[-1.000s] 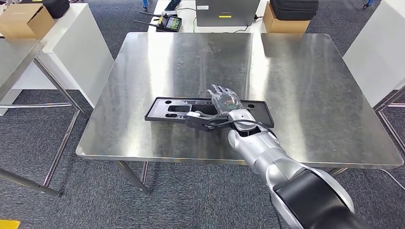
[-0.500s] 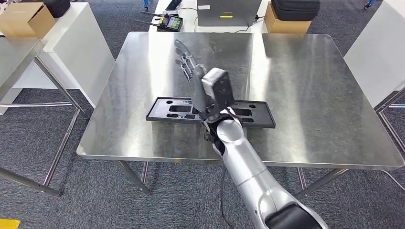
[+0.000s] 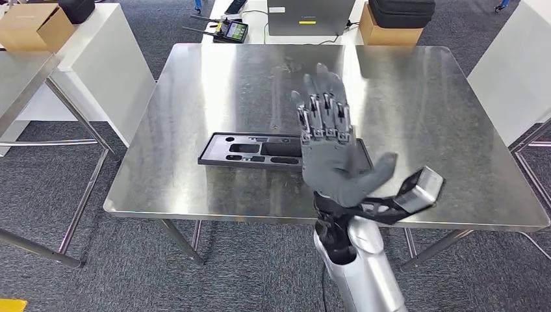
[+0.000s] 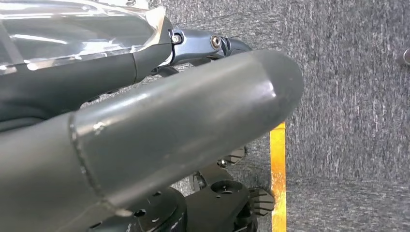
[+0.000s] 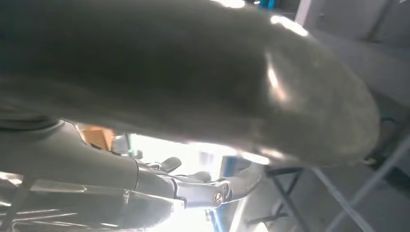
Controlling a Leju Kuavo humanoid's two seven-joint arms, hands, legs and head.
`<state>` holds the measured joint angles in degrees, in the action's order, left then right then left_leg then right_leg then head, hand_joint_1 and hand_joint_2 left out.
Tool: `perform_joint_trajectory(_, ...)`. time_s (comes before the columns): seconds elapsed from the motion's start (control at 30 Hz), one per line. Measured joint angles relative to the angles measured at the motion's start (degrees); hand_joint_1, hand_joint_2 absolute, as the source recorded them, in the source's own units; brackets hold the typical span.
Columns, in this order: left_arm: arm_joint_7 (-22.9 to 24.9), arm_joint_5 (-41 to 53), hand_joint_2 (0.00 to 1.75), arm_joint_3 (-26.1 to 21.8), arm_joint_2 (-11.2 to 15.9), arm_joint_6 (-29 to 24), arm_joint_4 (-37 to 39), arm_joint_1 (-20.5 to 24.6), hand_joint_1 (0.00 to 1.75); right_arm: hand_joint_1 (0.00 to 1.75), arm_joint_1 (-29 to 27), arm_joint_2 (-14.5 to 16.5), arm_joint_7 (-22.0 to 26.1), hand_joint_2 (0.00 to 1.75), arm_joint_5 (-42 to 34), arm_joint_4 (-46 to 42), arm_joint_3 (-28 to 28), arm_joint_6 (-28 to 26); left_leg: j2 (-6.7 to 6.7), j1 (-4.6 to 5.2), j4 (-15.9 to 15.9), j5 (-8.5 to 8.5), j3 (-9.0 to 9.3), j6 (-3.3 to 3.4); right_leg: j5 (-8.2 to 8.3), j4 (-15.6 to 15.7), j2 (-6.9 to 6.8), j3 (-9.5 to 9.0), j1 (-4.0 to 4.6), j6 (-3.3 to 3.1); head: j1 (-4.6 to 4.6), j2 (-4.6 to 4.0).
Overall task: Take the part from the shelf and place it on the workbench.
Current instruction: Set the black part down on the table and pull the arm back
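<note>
Nearest to you in the head view: right hand is raised above the front edge of the workbench, palm toward the camera, fingers straight up and spread apart, thumb out to the side. It holds nothing. The silver forearm comes up from below the table edge (wrist camera block sticks out beside the thumb).

Left hand: you see it in its wrist view, thick grey thumb across the frame, grey carpet and a yellow floor stripe behind it. Nothing shows in it, but you cannot tell from this how the fingers lie.

Next out: the part, a flat black rectangular panel with cut-outs, lies flat on the steel workbench near the front edge. The raised hand hides its right end. Hand and part are apart, no contact.

Beyond the workbench: a white table with a handheld controller and a grey laptop, a cardboard box with a black case on top. Far left, another cardboard box on a white cabinet.
</note>
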<state>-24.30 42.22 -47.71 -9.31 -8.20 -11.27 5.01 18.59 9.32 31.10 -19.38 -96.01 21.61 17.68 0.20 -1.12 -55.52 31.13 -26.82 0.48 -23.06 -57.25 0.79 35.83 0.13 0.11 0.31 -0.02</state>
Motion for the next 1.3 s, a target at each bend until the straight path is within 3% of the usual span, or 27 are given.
perform_joint_trajectory(0.17,0.95,0.02,0.0,0.0,-0.01,-0.65,-0.07,1.06,0.0,0.0,-7.79,-1.28,3.21,0.0,1.51,-7.12,-2.57,4.62,0.01,0.03,-0.04,0.14,0.0,0.21,0.0,0.04,0.0,-0.03,-0.15,0.01,-0.01,0.0)
perform_joint_trajectory(0.43,-1.47,0.28,0.0,0.0,0.39,1.32,-0.07,1.0,0.0,0.0,-14.23,-2.37,5.6,0.0,5.22,-10.43,-5.96,3.86,0.02,0.28,-0.45,0.35,-0.04,0.65,0.05,0.06,0.01,-0.11,-0.49,0.09,-0.01,0.0)
perform_joint_trajectory(0.53,-1.68,0.8,0.0,0.03,0.65,1.72,-0.07,0.96,0.0,0.0,-16.31,-2.61,6.47,0.0,5.83,-11.33,-7.28,2.85,0.04,0.48,-0.36,0.04,-0.05,1.25,0.38,0.39,0.02,-0.3,-0.57,0.57,-0.04,0.0)
perform_joint_trajectory(0.6,-1.77,1.05,0.0,0.1,0.68,1.96,-0.07,1.06,0.0,0.0,-17.63,-2.89,7.02,0.0,5.9,-12.12,-8.31,2.44,0.25,0.09,1.11,-1.19,0.74,1.86,0.19,0.4,-0.07,-0.25,-0.38,1.11,0.02,0.0)
perform_joint_trajectory(0.67,-1.85,1.14,0.0,0.16,0.67,2.13,-0.08,1.12,0.0,0.0,-18.95,-3.28,7.55,0.0,5.88,-12.64,-9.43,2.15,0.57,-0.47,2.56,-2.28,1.54,2.32,-1.97,-3.43,-0.19,1.48,-0.41,1.29,0.33,0.0)
perform_joint_trajectory(0.73,-1.86,1.15,0.0,0.16,0.67,2.14,-0.08,1.03,0.0,0.0,-20.36,-3.67,7.93,0.0,5.86,-12.77,-10.34,1.96,0.72,-0.62,2.73,-2.47,1.56,2.45,-5.01,-11.08,-0.22,4.78,-0.97,1.52,0.57,0.0)
perform_joint_trajectory(0.77,-1.86,1.15,0.0,0.15,0.67,2.14,-0.07,0.97,0.0,0.0,-21.04,-3.81,8.05,0.0,5.86,-12.79,-10.71,1.93,0.75,-0.72,2.71,-2.42,1.55,2.37,-5.75,-13.94,-0.25,6.01,-1.35,1.91,0.59,0.0)
perform_joint_trajectory(0.8,-1.86,1.15,0.0,0.15,0.67,2.14,-0.07,0.93,0.0,0.0,-21.54,-3.9,8.11,0.0,5.86,-12.8,-10.97,1.92,0.77,-0.89,2.67,-2.32,1.61,2.21,-5.6,-14.73,-0.31,6.23,-1.76,2.53,0.58,0.0)
perform_joint_trajectory(0.83,-1.86,1.15,0.0,0.15,0.67,2.15,-0.07,0.91,0.0,0.0,-21.85,-3.96,8.14,0.0,5.87,-12.83,-11.19,1.92,0.77,-1.16,2.58,-2.16,1.7,1.93,-4.57,-13.2,-0.43,5.32,-2.19,3.39,0.57,0.0)
perform_joint_trajectory(0.9,-1.89,1.15,0.0,0.15,0.75,2.16,-0.09,0.9,0.0,0.0,-22.09,-4.06,8.22,0.0,5.9,-12.97,-11.59,1.9,0.67,-1.74,1.92,-1.46,1.7,0.79,-1.97,-5.7,-0.84,0.97,-2.9,5.12,0.68,0.0)
perform_joint_trajectory(0.93,-1.91,1.15,0.0,0.15,0.83,2.16,-0.1,0.92,0.0,0.0,-22.2,-4.1,8.29,0.0,5.93,-13.09,-11.78,1.88,0.59,-1.87,1.41,-1.03,1.44,0.09,-1.17,-2.91,-0.78,-0.79,-2.84,5.38,0.82,0.0)
perform_joint_trajectory(0.97,-1.94,1.15,0.0,0.16,0.91,2.16,-0.12,0.93,0.0,0.0,-22.35,-4.14,8.4,0.0,5.93,-13.25,-12.0,1.86,0.47,-1.87,0.82,-0.59,1.17,-0.59,-1.13,-1.21,-0.68,-1.8,-2.84,5.22,0.95,0.0)
perform_joint_trajectory(1.0,-1.97,1.14,0.0,0.16,1.0,2.16,-0.13,0.95,0.0,0.0,-22.49,-4.14,8.51,0.0,5.93,-13.39,-12.26,1.83,0.36,-1.79,0.42,-0.31,0.85,-1.09,-1.68,-1.17,-0.41,-1.95,-2.67,4.56,1.01,0.0)
perform_joint_trajectory(1.1,-2.01,1.12,0.0,0.16,1.04,2.16,-0.14,0.95,0.0,0.0,-22.72,-4.1,8.78,0.0,5.87,-13.84,-12.77,1.79,0.25,-2.07,-0.68,0.66,0.35,-1.78,-2.25,-1.79,-0.15,-1.17,-2.71,2.6,0.73,0.0)
perform_joint_trajectory(1.17,-2.04,1.13,0.0,0.17,1.05,2.17,-0.14,0.98,0.0,0.0,-22.74,-4.1,8.81,0.0,5.88,-14.09,-12.86,1.79,0.25,-2.12,-4.81,3.81,-1.45,-1.66,-2.06,-1.75,-0.17,-0.92,-2.49,1.71,0.43,0.0)
perform_joint_trajectory(1.23,-2.06,1.13,0.0,0.17,1.1,2.16,-0.14,0.96,0.0,0.0,-22.77,-4.1,8.81,0.0,5.89,-14.19,-12.92,1.79,0.23,-1.7,-12.62,8.11,-5.12,-1.18,-1.74,-1.76,-0.21,-0.43,-1.8,1.03,0.24,0.0)
perform_joint_trajectory(1.27,-2.06,1.13,0.0,0.17,1.13,2.16,-0.14,0.92,0.0,0.0,-22.8,-4.1,8.81,0.0,5.88,-14.19,-12.95,1.79,0.22,-1.42,-15.88,9.29,-6.71,-0.85,-1.51,-1.77,-0.22,-0.1,-1.36,0.68,0.19,0.0)
perform_joint_trajectory(1.3,-2.06,1.13,0.0,0.17,1.16,2.16,-0.14,0.88,0.0,0.0,-22.83,-4.1,8.81,0.0,5.88,-14.19,-12.96,1.79,0.21,-1.06,-17.32,9.26,-7.45,-0.3,-1.26,-1.77,-0.21,0.23,-0.87,0.3,0.19,0.0)
